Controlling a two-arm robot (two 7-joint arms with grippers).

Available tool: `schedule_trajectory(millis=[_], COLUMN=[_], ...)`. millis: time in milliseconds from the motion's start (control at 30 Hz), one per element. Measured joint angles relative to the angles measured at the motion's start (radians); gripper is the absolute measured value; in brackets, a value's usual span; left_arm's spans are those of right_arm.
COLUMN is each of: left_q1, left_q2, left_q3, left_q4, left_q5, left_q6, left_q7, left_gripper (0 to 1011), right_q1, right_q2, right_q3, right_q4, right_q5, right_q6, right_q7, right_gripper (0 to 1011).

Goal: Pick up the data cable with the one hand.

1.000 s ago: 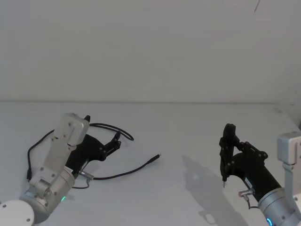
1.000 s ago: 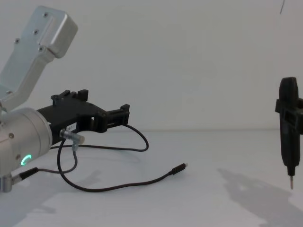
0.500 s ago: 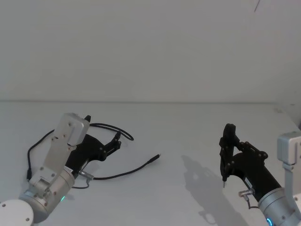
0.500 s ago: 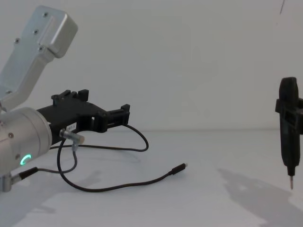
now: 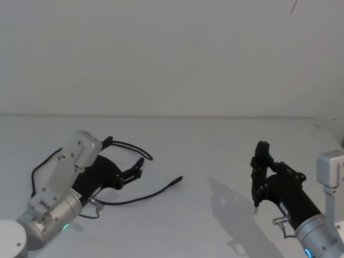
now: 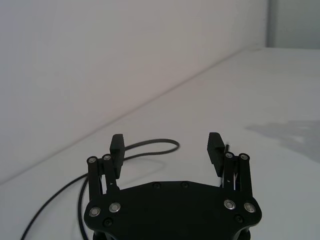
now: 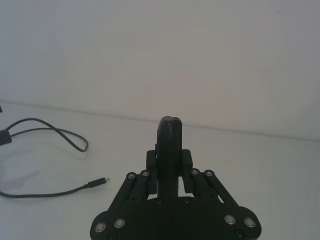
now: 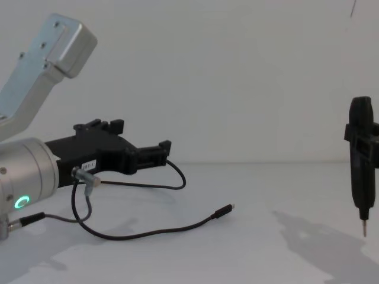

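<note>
— Black fingers of the left gripper (image 5: 137, 167), lower left of the head view, have slid forward and dipped since half a second ago. Did you catch it?

— I did. The silver arm behind it leans lower too. Is it holding anything?

— No. In the left wrist view the two pads (image 6: 117, 145) stand wide apart, with the cable's loop showing between them.

— So no grasp yet.

— None. I'd call it the approach, with the open fingers being brought down toward the wire.

— And the other arm?

— The right gripper (image 5: 262, 174), lower right, hasn't budged. It is clamped on a black pen-shaped tool (image 8: 360, 154) whose metal tip points down. Parked, I'd say.

— Where's the data cable (image 5: 161, 189)?

— Lying flat on the table, left of centre. It's thin, black and limp. One run sweeps from below the left gripper out to the small slim plug (image 5: 179, 179), which points toward mid-frame. Farther back, a loop (image 5: 145, 153) curls round beyond the fingertips.

— Has it shifted?

— Not that I can see. The plug sits where it sat a second ago.

— Do the fingers touch it?

— I can't tell. In the chest view the far loop passes right by the tips, but whether it touches them or lies just behind isn't clear.
</note>
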Motion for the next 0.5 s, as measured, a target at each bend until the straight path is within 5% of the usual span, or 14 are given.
schedule_trajectory(millis=[67,100,500], left_q1=[0.0,-0.012,-0.083], left_q2=[0.0,0.01,0.032], left_q3=[0.0,0.004,0.032], left_q4=[0.0,0.017,0.128], left_q5=[0.0,-0.018,-0.083], left_q6=[0.0,-0.002,0.019], left_q7=[0.0,-0.051,-0.253], left_gripper=[1001,1001,1001], right_q1=[0.0,0.0,0.0], right_q2=[0.0,0.0,0.0], right_q3=[0.0,0.0,0.0], right_q4=[0.0,0.0,0.0], right_q5=[0.0,0.0,0.0], right_q6=[0.0,0.0,0.0], right_q7=[0.0,0.0,0.0], right_gripper=[279,279,279])
